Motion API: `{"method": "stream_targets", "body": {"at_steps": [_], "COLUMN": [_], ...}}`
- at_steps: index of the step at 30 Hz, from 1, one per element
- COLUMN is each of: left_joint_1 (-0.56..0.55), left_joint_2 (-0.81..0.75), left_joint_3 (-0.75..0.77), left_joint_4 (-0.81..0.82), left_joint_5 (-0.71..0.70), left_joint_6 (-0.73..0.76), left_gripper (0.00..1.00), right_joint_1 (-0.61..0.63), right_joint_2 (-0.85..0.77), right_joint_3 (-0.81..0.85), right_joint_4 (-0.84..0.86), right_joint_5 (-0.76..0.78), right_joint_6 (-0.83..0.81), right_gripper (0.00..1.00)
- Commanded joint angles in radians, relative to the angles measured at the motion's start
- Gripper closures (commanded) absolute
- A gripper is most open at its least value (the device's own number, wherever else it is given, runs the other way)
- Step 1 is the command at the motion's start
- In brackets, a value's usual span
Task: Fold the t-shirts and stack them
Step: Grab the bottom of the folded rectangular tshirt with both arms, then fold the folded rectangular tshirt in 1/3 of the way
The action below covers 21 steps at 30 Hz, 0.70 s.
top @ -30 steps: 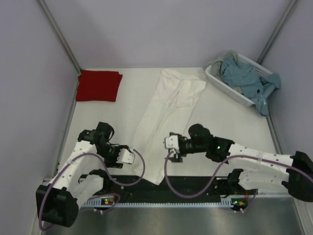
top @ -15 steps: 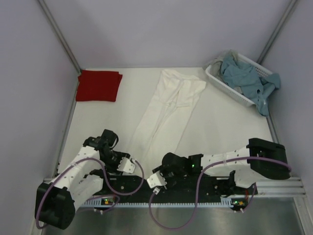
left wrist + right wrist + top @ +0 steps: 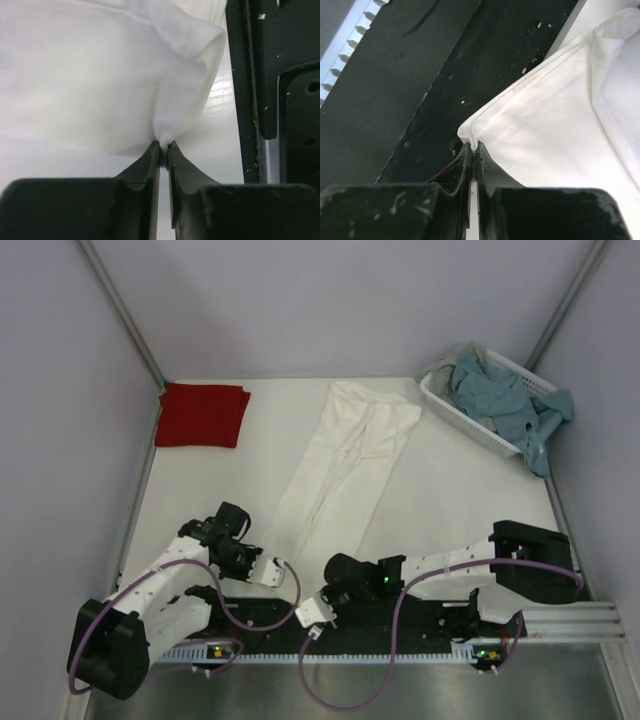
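Note:
A white t-shirt [image 3: 340, 465], folded into a long strip, runs from the far middle of the table to the near edge. A dark red t-shirt [image 3: 202, 415] lies folded at the far left. My left gripper [image 3: 268, 572] is at the strip's near left corner, and in the left wrist view it [image 3: 163, 145] is shut on a pinch of white cloth [image 3: 100, 75]. My right gripper [image 3: 312, 610] is at the near right corner. In the right wrist view it [image 3: 473, 146] is shut on the stitched hem corner of the white shirt [image 3: 555, 125].
A white slotted basket [image 3: 470, 425] with blue-grey cloth [image 3: 505, 400] spilling over its rim stands at the far right. A black mat [image 3: 400, 625] lines the near edge under the shirt's end. Grey walls close in left, right and behind.
The right arm swung from the shirt's middle down to its near hem and shut on the corner. The left gripper came down onto the near left corner and shut on the cloth.

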Motion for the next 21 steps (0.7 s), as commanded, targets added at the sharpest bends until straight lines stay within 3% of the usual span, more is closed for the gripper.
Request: {"method": "stream_targets", "body": {"at_steps": [1,6,12,15,21], "left_joint_1": [-0.015,-0.026,-0.024,-0.024,-0.026], "left_joint_2": [0.025,0.029,0.089,0.154,0.347], "left_joint_3": [-0.022,0.116,0.345,0.446,0.61], "left_joint_4": [0.051,-0.021,0.02,0.066,0.238], "left_joint_5": [-0.029,0.047,0.083,0.08,0.032], "left_joint_6": [-0.046,-0.183,-0.369,-0.434,-0.53], "left_gripper": [0.98,1.0,1.0,1.0,1.0], "right_joint_1": [0.007,-0.095,-0.294,-0.39,-0.589], "right_joint_2": [-0.116,-0.22,-0.318,-0.355,-0.325], "right_joint_3": [-0.032,-0.054,-0.054,-0.048,-0.054], "right_joint_4": [0.024,0.027,0.046,0.027,0.151], "right_joint_5": [-0.032,-0.061,-0.018,0.014,0.126], "right_joint_6": [0.031,0.196,0.364,0.378,0.361], "right_gripper": [1.0,1.0,1.0,1.0,1.0]}}
